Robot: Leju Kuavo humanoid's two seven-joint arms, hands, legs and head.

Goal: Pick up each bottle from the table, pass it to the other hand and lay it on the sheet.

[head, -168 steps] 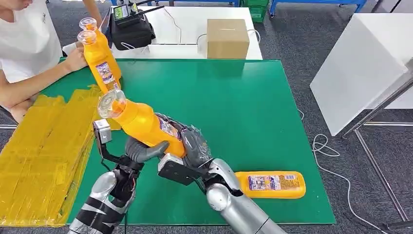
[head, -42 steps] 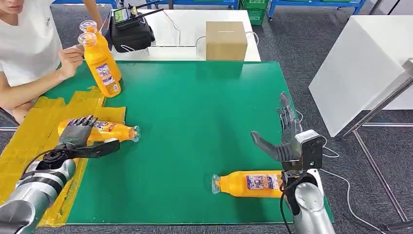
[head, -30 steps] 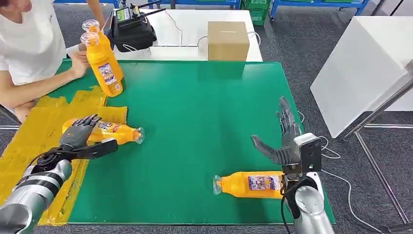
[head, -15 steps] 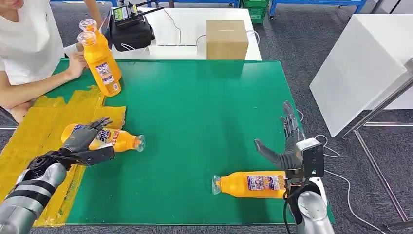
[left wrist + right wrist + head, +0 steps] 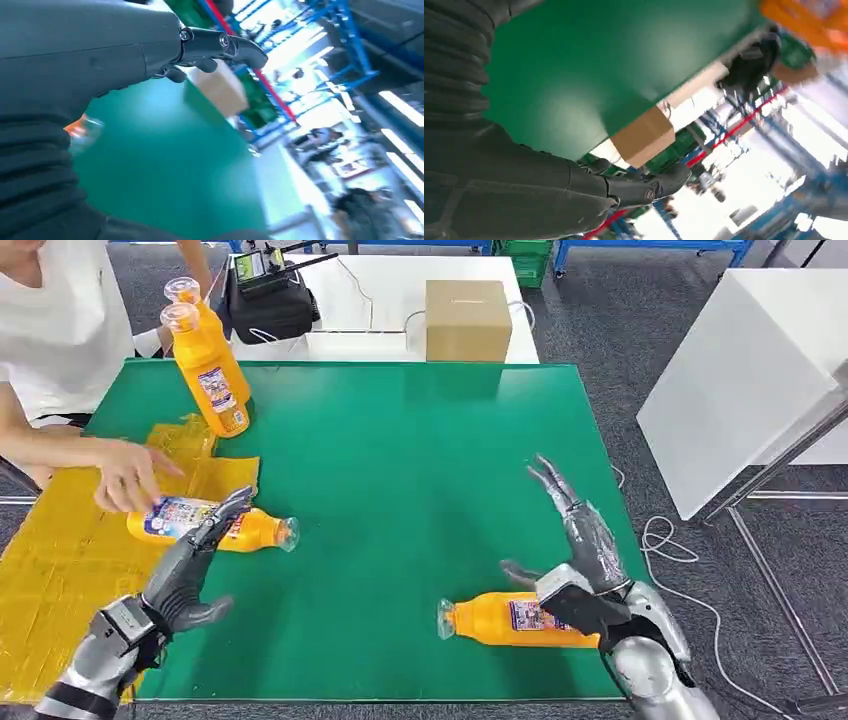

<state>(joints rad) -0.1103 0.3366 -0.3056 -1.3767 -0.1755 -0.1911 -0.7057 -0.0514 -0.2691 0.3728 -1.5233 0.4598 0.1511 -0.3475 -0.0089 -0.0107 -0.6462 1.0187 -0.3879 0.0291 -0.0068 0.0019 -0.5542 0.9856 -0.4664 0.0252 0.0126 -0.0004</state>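
A bottle (image 5: 215,525) is lying on its side at the edge of the yellow sheet (image 5: 60,550), with its base end on the sheet and its cap end jutting onto the green surface (image 5: 400,460). The left hand (image 5: 190,575) is hovering just in front of this bottle with its fingers spread and holding nothing, its fingertips reaching up near the bottle's side. A person's hand (image 5: 130,477) is reaching in just over the base end of the same bottle from the far side.

A second bottle (image 5: 515,619) is lying on its side on the green surface near the front right corner, its cap pointing toward the middle of the surface. The right hand (image 5: 575,540) is hanging just above and behind it, fingers stretched wide and pointing away from the robot, gripping nothing; its wrist is covering part of the bottle's base end.

Two more bottles (image 5: 205,360) are standing upright close together at the far left of the green surface, beyond the sheet. A cardboard box (image 5: 467,320) and a black bag (image 5: 268,300) are sitting on the white table (image 5: 380,290) behind the green surface. In the left wrist view the thumb (image 5: 220,45) is sticking out over blurred green, with an orange smear (image 5: 82,127) beside the ribbed cover.
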